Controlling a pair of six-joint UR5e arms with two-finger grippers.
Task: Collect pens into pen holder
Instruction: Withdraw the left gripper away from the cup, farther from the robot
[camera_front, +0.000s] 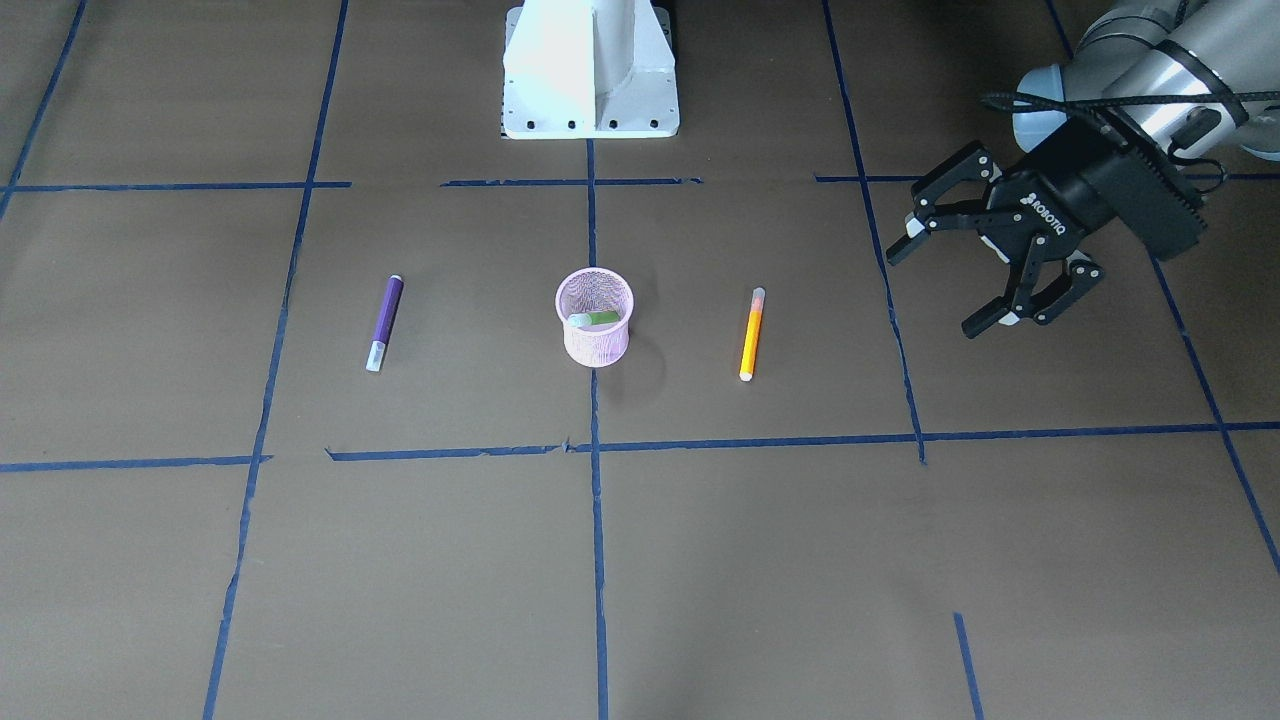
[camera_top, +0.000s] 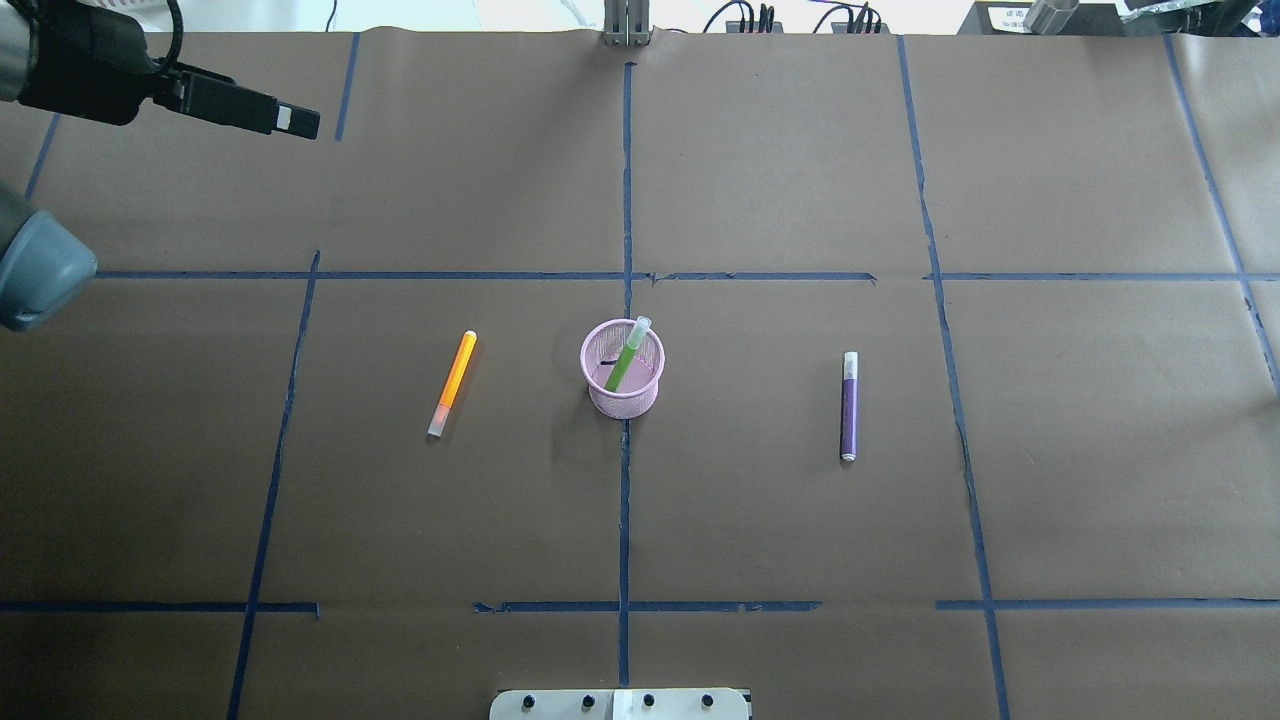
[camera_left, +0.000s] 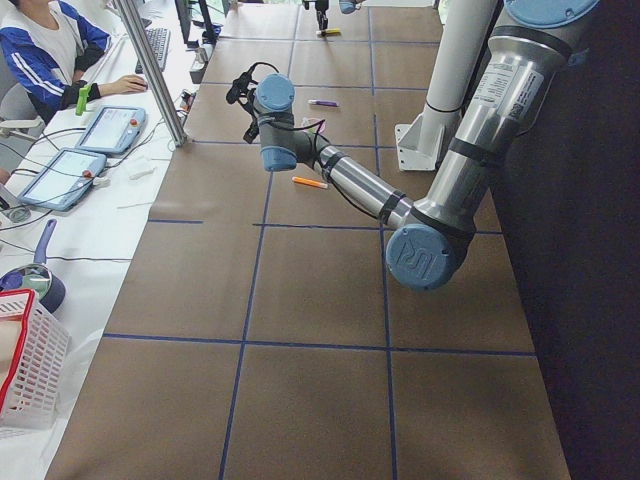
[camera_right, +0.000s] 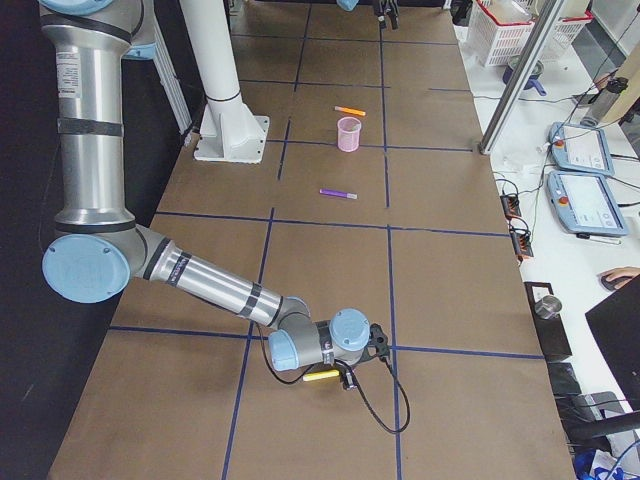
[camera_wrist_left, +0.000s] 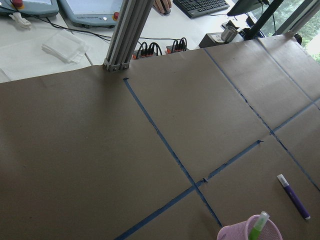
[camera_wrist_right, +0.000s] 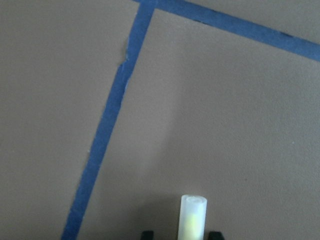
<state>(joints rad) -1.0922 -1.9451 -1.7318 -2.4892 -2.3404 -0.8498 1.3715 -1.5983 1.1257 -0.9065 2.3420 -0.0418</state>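
The pink mesh pen holder stands upright at the table's middle, with the light green pen leaning inside it. The orange pen lies flat on the holder's robot-left side. The purple pen lies flat on its robot-right side. My left gripper is open and empty, held above the table far to the left. My right gripper is low over the table's far right end, and a pale yellow pen sticks out between its fingertips.
The white robot base stands at the table's robot side. Blue tape lines grid the brown paper. A metal post, cables and tablets line the operators' edge. A white basket with a red rim stands beyond the operators' edge, near the left end.
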